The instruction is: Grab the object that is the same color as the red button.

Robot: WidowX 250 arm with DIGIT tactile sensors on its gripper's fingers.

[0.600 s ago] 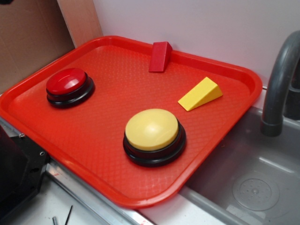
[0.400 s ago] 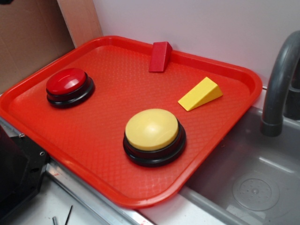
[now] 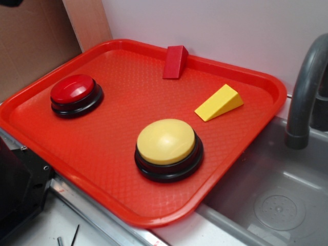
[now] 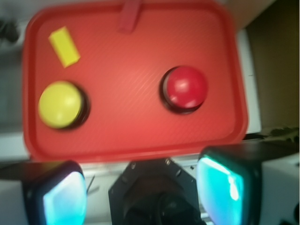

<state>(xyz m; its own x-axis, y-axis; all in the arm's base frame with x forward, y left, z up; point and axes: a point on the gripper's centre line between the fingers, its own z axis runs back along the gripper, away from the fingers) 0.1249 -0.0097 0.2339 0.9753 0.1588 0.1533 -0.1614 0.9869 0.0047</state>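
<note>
A red tray [image 3: 246,148] with a textured floor lies on a counter beside a grey sink [image 3: 277,200], whose curved faucet [image 3: 305,92] rises at the tray's right corner, with a pale wall behind. The dark red wedge [image 3: 175,62] sits at the tray's far edge, touching the rim, its slope falling toward the tray's middle. The red button [image 3: 76,95], a glossy dome on a black base, sits near the left side, well apart from the wedge. A larger yellow button [image 3: 168,148] stands toward the near edge, and a yellow wedge [image 3: 219,103] lies near the right rim. In the blurred wrist view the gripper [image 4: 145,192] hangs high above the tray's near edge, its fingers [image 4: 227,185] spread wide apart and holding nothing.
</note>
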